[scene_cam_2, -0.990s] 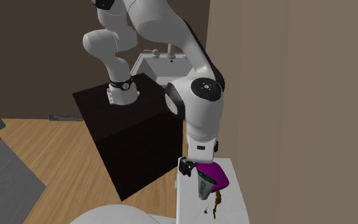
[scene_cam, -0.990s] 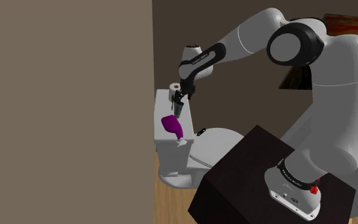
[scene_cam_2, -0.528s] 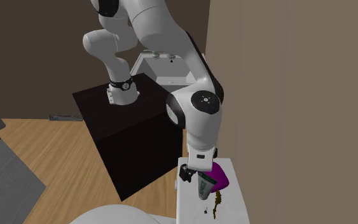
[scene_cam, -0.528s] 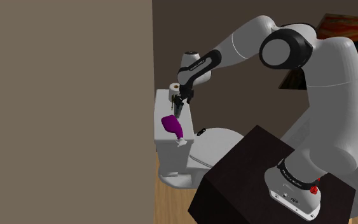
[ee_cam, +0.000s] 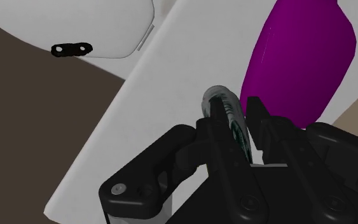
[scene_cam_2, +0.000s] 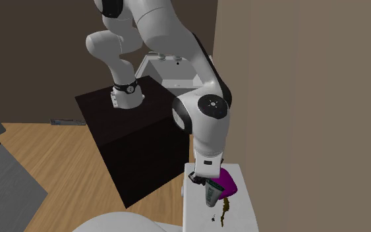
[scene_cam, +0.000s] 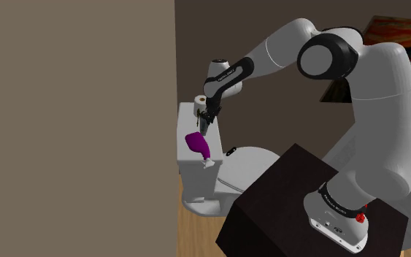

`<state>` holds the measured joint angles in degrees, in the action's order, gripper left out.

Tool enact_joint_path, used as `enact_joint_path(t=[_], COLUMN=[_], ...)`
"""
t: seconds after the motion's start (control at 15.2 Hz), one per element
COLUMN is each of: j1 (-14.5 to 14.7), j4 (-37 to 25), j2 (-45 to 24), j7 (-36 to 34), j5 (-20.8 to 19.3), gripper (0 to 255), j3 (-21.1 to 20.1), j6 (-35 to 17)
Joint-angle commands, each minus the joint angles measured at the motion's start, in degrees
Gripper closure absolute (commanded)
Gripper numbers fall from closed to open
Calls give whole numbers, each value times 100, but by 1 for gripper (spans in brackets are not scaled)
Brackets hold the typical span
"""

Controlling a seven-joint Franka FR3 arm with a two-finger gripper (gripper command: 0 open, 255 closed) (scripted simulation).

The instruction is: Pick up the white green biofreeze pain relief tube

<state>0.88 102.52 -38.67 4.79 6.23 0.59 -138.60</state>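
Franka arm at the toilet tank. The arm reached from its dark box stand (scene_cam: 291, 197) to the white tank lid (ee_cam: 126, 140), the black gripper (ee_cam: 234, 102) pointing down at it. The white and green tube (ee_cam: 234, 125) stood roughly on end on the lid, between the lid's front edge, the one facing the bowl, and a purple bottle (ee_cam: 301, 57) lying on its side just beside it, toward the wall-side edge.

Jaws: apart and straddling the tube's upper part. One finger (ee_cam: 215, 114) lay against the tube; a thin pale strip showed between the tube and the other finger, so the tube was not clamped.

In the second exterior view, the gripper (scene_cam_2: 207, 181) hung directly over the tube (scene_cam_2: 211, 195), with the purple bottle (scene_cam_2: 227, 182) touching or nearly touching the tube behind it, and a small brown object (scene_cam_2: 226, 212) farther along the lid. In the shoulder view, the gripper (scene_cam: 206, 120) sat above the purple bottle (scene_cam: 198, 144), and a toilet-paper roll (scene_cam: 201, 101) stood near the lid's far end. The closed toilet seat cover (scene_cam: 251, 157) carried a small black mark (ee_cam: 71, 48).
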Motion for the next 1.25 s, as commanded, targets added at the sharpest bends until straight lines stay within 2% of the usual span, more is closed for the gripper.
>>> enact_joint_path(t=[0.0, 1.19], j1=[0, 28], j4=[1, 63], j2=[-7, 836], j7=[0, -88], j5=[0, -62], gripper=[255, 255], j3=[0, 41], j6=[0, 779])
